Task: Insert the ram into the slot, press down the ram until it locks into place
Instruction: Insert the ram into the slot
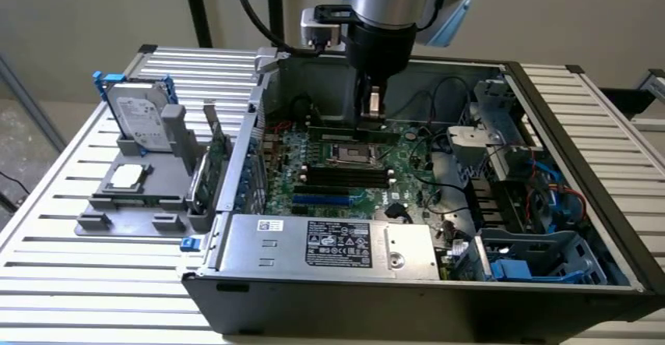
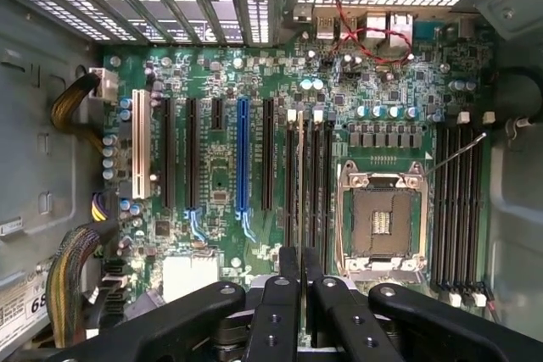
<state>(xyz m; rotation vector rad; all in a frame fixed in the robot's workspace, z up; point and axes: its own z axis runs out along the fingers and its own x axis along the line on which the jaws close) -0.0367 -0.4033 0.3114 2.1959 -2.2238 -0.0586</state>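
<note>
Claw [image 2: 299, 262] pinches the ram [image 2: 299, 175] edge-on, held over a black slot [image 2: 310, 177] beside the CPU socket [image 2: 382, 219]. By my reading it is aligned but not yet seated or locked.

Ram [image 1: 348, 136] in gripper [image 1: 371, 117] sits above motherboard [image 1: 301, 197] inside case [image 1: 582, 139] at the exterior view's centre, hard drive [image 1: 140, 115] on tray [image 1: 120, 205] at its left.

Exterior high and oblique; wrist close above shared motherboard [image 2: 221, 167].
</note>
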